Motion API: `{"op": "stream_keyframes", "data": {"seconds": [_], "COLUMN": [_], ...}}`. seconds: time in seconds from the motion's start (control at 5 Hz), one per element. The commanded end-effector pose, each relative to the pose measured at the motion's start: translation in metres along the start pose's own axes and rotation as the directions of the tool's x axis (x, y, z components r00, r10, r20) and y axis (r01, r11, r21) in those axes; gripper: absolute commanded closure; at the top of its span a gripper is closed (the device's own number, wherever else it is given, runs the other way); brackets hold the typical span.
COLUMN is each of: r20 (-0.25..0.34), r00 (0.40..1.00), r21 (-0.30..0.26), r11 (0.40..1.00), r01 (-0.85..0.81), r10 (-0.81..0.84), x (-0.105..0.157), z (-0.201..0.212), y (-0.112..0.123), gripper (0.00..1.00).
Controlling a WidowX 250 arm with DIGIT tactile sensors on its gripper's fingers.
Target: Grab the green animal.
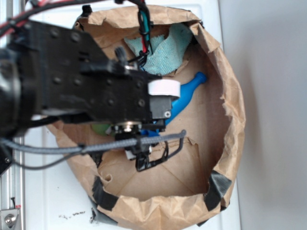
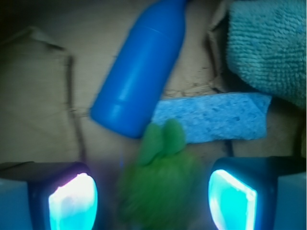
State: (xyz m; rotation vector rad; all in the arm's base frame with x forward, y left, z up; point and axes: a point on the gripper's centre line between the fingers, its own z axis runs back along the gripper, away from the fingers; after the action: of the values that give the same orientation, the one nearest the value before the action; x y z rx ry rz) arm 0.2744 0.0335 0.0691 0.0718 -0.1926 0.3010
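The green animal [image 2: 160, 179], a fuzzy lime-green plush, lies on the brown paper floor right between my two glowing pads [image 2: 72, 201], with a gap on each side. My gripper [image 2: 152, 201] is open around it and touches nothing. In the exterior view the arm hangs over the paper-lined bin, and only a sliver of the green animal [image 1: 100, 128] peeks out under the black wrist. My gripper [image 1: 146, 158] shows there as dark parts below the wrist.
A blue bottle [image 2: 141, 72] lies tilted just beyond the plush, and a light blue sponge [image 2: 216, 117] rests beside it. A teal terry cloth [image 2: 268, 45] sits at the far right. The crumpled paper wall [image 1: 230, 110] rings the whole space.
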Motion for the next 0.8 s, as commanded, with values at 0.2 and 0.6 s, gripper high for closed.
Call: {"op": "stream_keyframes", "data": {"seconds": [0.2, 0.6], "r20": [-0.016, 0.011], "r00": [0.994, 0.991], "r21": [0.115, 0.139], "r11": [0.987, 0.981], "r01": [0.109, 0.132], "r10": [-0.108, -0.135], "x": [-0.007, 0.0], "z": [-0.022, -0.018], "y": [-0.006, -0.009], "gripper": [0.0, 1.0]}}
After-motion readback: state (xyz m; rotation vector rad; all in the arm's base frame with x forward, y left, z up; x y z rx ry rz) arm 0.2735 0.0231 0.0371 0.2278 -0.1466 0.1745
